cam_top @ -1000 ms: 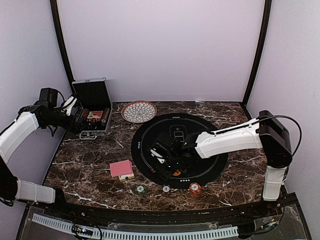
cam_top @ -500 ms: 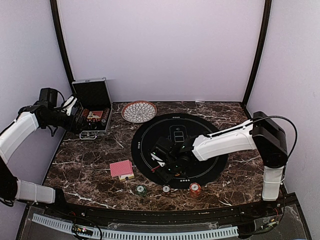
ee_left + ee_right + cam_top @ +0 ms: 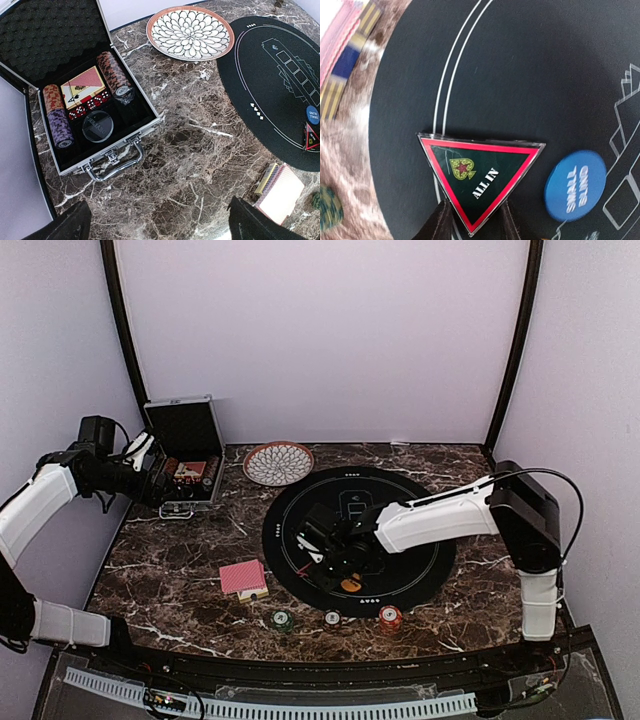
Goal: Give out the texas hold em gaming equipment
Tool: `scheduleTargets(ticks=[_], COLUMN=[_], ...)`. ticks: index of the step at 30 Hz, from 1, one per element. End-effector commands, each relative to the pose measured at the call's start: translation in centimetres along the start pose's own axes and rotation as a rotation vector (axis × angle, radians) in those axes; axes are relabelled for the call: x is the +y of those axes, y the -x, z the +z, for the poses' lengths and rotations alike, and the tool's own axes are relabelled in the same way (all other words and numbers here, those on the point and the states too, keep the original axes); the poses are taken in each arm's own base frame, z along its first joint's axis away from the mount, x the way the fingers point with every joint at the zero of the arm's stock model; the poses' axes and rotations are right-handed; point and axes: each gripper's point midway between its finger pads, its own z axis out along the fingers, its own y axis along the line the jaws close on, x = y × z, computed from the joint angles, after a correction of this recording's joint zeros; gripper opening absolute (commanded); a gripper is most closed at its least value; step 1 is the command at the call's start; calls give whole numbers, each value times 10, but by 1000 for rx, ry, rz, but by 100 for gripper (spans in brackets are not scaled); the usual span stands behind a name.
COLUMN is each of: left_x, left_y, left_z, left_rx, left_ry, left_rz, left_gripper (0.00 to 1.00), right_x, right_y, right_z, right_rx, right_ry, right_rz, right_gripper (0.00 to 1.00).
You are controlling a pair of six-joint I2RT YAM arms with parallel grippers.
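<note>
**A:** From above, the right gripper (image 3: 322, 546) sits low over the left part of the black mat (image 3: 415, 570), and its body covers whatever lies under it. What does its own camera give?

**B:** The red triangle marker (image 3: 479, 175), lettered ALL IN, lies flat on the mat. The blue button (image 3: 575, 185) is just beside it, not touching. The two fingers (image 3: 439, 224) flank one corner of the triangle, very close to its edges. Whether they pinch it, I cannot tell.

**A:** And the left gripper (image 3: 159, 227)?

**B:** It is spread wide, holding nothing, at the far left by the open case (image 3: 55, 30). Its camera sees best inside the case: chip stacks (image 3: 114, 72), a deck (image 3: 84, 86) and red dice (image 3: 90, 104).

**A:** The overhead view adds the orange button (image 3: 350, 585) on the mat's near part. The red-backed cards (image 3: 243, 576) lie left of the mat, and three chips (image 3: 332, 618) sit in a row along the near edge.
</note>
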Motion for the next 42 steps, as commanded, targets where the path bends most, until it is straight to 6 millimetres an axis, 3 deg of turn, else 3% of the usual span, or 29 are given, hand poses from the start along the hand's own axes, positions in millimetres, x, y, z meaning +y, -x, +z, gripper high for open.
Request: scheduleTargets(ticks=[1, 14, 22, 25, 28, 33, 42], left_x=[-2, -3, -7, -8, -9, -12, -18], left_y=[7, 4, 0, 0, 0, 0, -2], left_z=[-9, -10, -9, -10, -10, -10, -9], left_rx=[-13, -8, 13, 13, 17, 26, 43], left_ry=[-5, -8, -28, -32, -41, -58, -83], left_rz=[2, 10, 11, 14, 12, 11, 23], left_gripper=[99, 99, 99, 99, 99, 99, 99], right_x=[-15, -20, -21, -26, -34, -45, -65], right_y=[29, 82, 105, 109, 111, 95, 24], right_z=[17, 45, 58, 47, 28, 1, -13], right_rx=[-59, -109, -122, -136, -161, -166, -81], right_ry=[-25, -10, -2, -18, -40, -63, -129], right_rz=[48, 82, 93, 95, 104, 134, 208], right_gripper=[31, 27, 28, 36, 52, 67, 79])
